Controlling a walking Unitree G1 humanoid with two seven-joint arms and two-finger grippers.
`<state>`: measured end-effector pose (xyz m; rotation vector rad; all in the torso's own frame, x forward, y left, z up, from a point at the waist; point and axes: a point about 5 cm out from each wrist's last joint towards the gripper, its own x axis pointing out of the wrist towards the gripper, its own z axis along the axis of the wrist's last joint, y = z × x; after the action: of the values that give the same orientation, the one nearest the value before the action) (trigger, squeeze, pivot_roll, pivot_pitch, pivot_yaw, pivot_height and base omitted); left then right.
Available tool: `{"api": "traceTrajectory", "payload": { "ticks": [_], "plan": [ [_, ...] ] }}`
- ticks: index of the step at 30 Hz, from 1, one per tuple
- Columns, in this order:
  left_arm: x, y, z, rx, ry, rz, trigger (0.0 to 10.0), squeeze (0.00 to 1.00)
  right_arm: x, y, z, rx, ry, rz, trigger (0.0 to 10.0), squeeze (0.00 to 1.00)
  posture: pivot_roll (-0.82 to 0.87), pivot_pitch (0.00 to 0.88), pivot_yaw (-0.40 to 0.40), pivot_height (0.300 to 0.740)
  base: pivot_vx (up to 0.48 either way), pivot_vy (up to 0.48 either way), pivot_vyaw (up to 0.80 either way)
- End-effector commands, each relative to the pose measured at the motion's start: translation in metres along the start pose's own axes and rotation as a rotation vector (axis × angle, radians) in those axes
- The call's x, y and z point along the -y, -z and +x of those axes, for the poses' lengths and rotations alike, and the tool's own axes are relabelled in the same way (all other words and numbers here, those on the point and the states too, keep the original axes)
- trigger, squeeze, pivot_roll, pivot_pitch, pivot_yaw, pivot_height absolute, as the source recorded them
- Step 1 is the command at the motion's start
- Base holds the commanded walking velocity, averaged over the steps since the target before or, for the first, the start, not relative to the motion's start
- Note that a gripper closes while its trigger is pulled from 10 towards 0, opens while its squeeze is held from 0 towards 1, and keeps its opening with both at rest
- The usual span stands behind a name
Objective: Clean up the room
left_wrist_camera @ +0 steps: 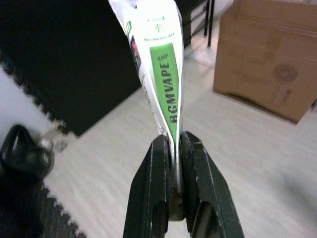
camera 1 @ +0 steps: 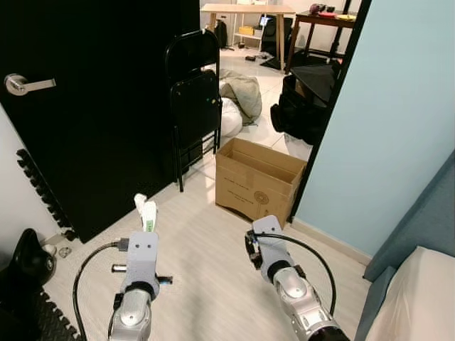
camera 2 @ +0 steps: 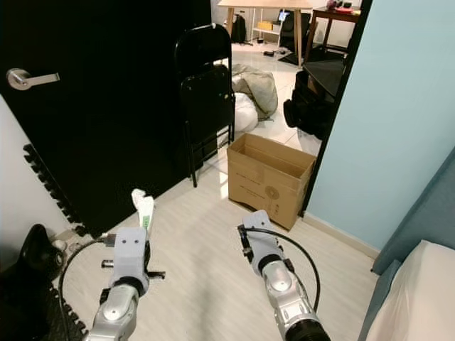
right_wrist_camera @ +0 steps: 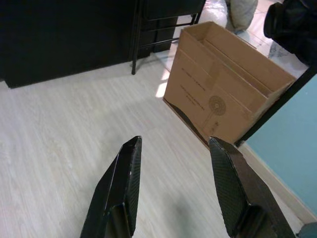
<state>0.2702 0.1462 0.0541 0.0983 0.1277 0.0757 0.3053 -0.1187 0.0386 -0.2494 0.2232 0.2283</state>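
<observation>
My left gripper [left_wrist_camera: 172, 144] is shut on a flat white and green wrapper [left_wrist_camera: 161, 69] printed with dark letters; the wrapper [camera 1: 146, 211] sticks up above the left arm over the pale wood floor. My right gripper [right_wrist_camera: 173, 148] is open with nothing between its fingers, held above the floor short of an open cardboard box [camera 1: 259, 177]. The box [right_wrist_camera: 225, 94] stands on the floor by the edge of the pale blue wall, its top flaps open.
A black folding chair [camera 1: 193, 99] stands beside the black door [camera 1: 85, 106]. A black kettlebell [camera 1: 28, 259] sits at lower left on dark foam mats. Bags [camera 1: 306, 99] and a beige bundle [camera 1: 242, 92] lie beyond the box. A blue bed edge [camera 1: 419, 241] is at right.
</observation>
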Motion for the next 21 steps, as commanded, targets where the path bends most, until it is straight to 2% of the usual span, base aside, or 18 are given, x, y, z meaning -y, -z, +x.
{"api": "traceTrajectory", "payload": {
  "ticks": [1, 4, 8, 11, 15, 17, 21],
  "plan": [
    [0.003, 0.000, 0.000, -0.024, 0.005, -0.004, 10.0, 0.00, 0.001, 0.001, 0.001, -0.014, 0.010, 0.012, 10.0, 0.00, 0.09, 0.024, 0.011, 0.734, 0.000, 0.000, 0.00],
    [0.003, -0.001, 0.007, -0.025, -0.014, 0.011, 10.0, 0.00, 0.003, 0.012, 0.000, -0.068, 0.045, 0.019, 10.0, 0.00, 0.09, 0.027, 0.011, 0.734, 0.000, 0.000, 0.00],
    [0.001, 0.000, 0.011, -0.006, -0.018, 0.023, 10.0, 0.00, 0.005, 0.014, 0.000, -0.079, 0.057, 0.017, 10.0, 0.00, 0.08, 0.023, 0.002, 0.734, 0.000, 0.000, 0.00],
    [-0.004, -0.002, 0.014, 0.006, -0.034, 0.038, 10.0, 0.00, 0.013, 0.013, 0.000, -0.098, 0.101, 0.033, 10.0, 0.00, 0.08, 0.022, -0.007, 0.734, 0.000, 0.000, 0.00],
    [-0.011, -0.002, 0.011, -0.005, -0.064, 0.041, 10.0, 0.00, 0.018, 0.015, -0.001, -0.116, 0.130, 0.067, 10.0, 0.00, 0.08, 0.021, -0.010, 0.734, 0.000, 0.000, 0.00],
    [-0.009, -0.002, 0.008, 0.005, -0.032, 0.061, 10.0, 0.00, 0.018, 0.017, -0.002, -0.131, 0.134, 0.072, 10.0, 0.00, 0.08, 0.022, -0.012, 0.734, 0.000, 0.000, 0.00],
    [-0.005, -0.002, 0.005, 0.004, -0.018, 0.038, 10.0, 0.00, 0.018, 0.018, -0.001, -0.131, 0.143, 0.077, 10.0, 0.00, 0.08, 0.021, -0.017, 0.734, 0.000, 0.000, 0.00]
  ]
}}
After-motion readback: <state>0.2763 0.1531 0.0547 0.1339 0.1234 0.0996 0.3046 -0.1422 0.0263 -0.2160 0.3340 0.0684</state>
